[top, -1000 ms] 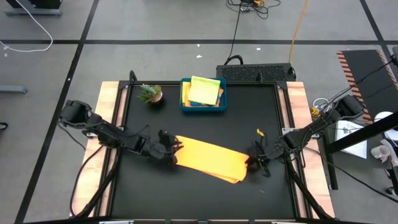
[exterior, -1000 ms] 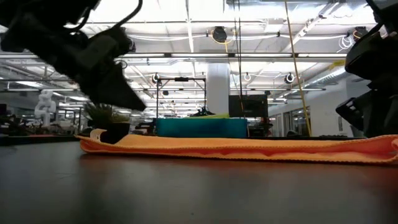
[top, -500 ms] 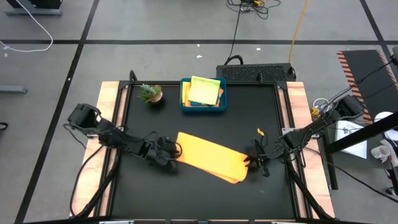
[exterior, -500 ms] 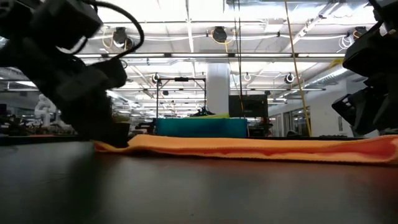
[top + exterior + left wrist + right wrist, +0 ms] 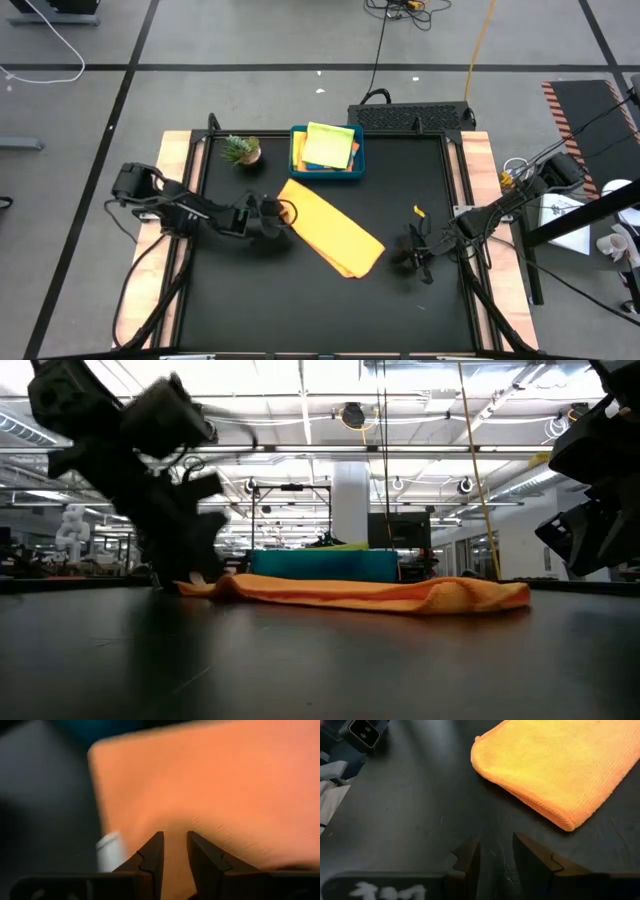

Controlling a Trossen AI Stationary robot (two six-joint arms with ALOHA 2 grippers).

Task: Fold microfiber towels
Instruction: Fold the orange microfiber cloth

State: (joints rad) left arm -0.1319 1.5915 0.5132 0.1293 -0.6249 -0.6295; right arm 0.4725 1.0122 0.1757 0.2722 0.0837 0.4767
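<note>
Left gripper (image 5: 283, 213) narrowly parted over orange towel (image 5: 331, 227) edge, grip unclear, right gripper (image 5: 405, 257) slightly open, empty, just beside towel.

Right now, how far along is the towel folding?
Done: folded towels, a yellow one on top, sit in the teal rectangular tray. In hand: a folded orange microfiber towel lies flat on the black table; the left hand is at its end, fingers narrowly apart over the cloth, and the right hand is clear of it. Left: the orange towel is not in the tray yet.
</note>
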